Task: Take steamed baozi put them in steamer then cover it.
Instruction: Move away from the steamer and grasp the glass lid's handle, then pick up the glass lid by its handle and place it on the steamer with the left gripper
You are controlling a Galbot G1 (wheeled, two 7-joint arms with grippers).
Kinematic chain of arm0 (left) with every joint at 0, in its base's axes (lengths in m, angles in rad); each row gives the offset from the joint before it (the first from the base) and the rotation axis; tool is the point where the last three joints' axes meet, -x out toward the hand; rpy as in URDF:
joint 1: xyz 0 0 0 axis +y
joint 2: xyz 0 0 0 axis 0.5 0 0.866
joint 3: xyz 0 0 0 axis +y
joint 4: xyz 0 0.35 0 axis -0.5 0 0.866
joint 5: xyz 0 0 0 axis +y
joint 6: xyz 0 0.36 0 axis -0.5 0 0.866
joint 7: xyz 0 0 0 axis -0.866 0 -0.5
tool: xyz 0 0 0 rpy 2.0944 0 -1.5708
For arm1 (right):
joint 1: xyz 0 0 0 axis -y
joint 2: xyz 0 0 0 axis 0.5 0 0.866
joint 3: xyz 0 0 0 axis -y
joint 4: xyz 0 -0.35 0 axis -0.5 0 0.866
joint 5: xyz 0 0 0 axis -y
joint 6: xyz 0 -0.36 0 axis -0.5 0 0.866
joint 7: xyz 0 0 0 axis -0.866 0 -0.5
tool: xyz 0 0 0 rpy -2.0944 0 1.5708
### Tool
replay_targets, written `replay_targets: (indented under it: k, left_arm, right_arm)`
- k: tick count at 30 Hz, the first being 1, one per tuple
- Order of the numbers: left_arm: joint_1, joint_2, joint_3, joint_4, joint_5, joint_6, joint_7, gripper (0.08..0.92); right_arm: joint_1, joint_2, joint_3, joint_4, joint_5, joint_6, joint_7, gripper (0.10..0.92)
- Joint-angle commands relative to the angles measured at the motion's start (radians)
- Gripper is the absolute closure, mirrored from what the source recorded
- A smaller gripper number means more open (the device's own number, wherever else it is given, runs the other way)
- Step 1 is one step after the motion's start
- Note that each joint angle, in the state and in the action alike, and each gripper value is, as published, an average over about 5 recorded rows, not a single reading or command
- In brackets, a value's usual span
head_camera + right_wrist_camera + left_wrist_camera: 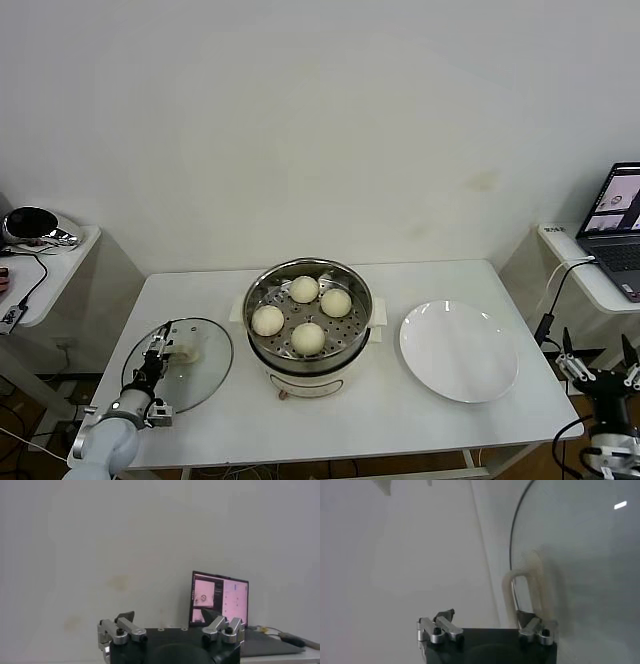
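Several cream-white steamed baozi (pixel 308 338) lie on the perforated tray inside the shiny steamer (pixel 258 290), mid-table. The cover (pixel 208 362), a clear glass lid, lies flat on the table to the steamer's left. My left gripper (pixel 158 352) is low over the lid at its cream handle (pixel 183 352). In the left wrist view the left gripper (pixel 487 617) has its jaws apart, and the handle (pixel 509 592) stands just beyond one fingertip (pixel 526 616), not clamped. My right gripper (pixel 598 352) waits open off the table's right front corner, and the right gripper (pixel 167 616) holds nothing.
A flat white plate (pixel 459 350) lies to the right of the steamer. A laptop (pixel 615 215) sits on a side table at the far right. Another side table (pixel 50 260) with cables stands at the far left.
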Motion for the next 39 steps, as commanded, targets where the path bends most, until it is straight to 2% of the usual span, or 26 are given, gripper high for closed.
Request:
replay_targets:
  k: [1, 11, 17, 21, 29, 34, 39]
  left_arm:
    - [-0.018, -0.003, 0.003, 0.033, 0.002, -0.012, -0.006, 0.338]
    - [-0.010, -0.012, -0.006, 0.038, -0.023, -0.054, -0.050, 0.658]
    - [0.032, -0.004, -0.026, -0.042, -0.059, -0.050, -0.073, 0.822]
    - [0.103, 0.015, -0.049, -0.192, -0.132, 0.037, -0.071, 0.853]
    - [0.264, 0.078, -0.129, -0.539, -0.286, 0.325, 0.021, 0.853]
    - [0.283, 0.118, -0.137, -0.685, -0.386, 0.424, 0.056, 0.853]
    - [0.232, 0.193, -0.072, -0.746, -0.489, 0.492, 0.049, 0.853]
  right_arm:
    - [-0.007, 0.012, -0.013, 0.007, -0.008, 0.003, 0.002, 0.203]
    - [-0.018, 0.009, -0.023, 0.009, -0.017, 0.009, 0.002, 0.203]
    - [-0.022, 0.002, -0.028, 0.011, -0.010, 0.011, 0.002, 0.203]
    - [-0.024, -0.001, -0.040, 0.017, -0.010, 0.010, 0.001, 0.203]
    - [-0.040, -0.002, -0.080, 0.040, -0.036, 0.014, -0.002, 0.203]
    - [-0.056, -0.006, -0.105, 0.040, -0.059, 0.026, -0.002, 0.203]
    - [-0.070, -0.010, -0.136, 0.045, -0.096, 0.036, -0.004, 0.203]
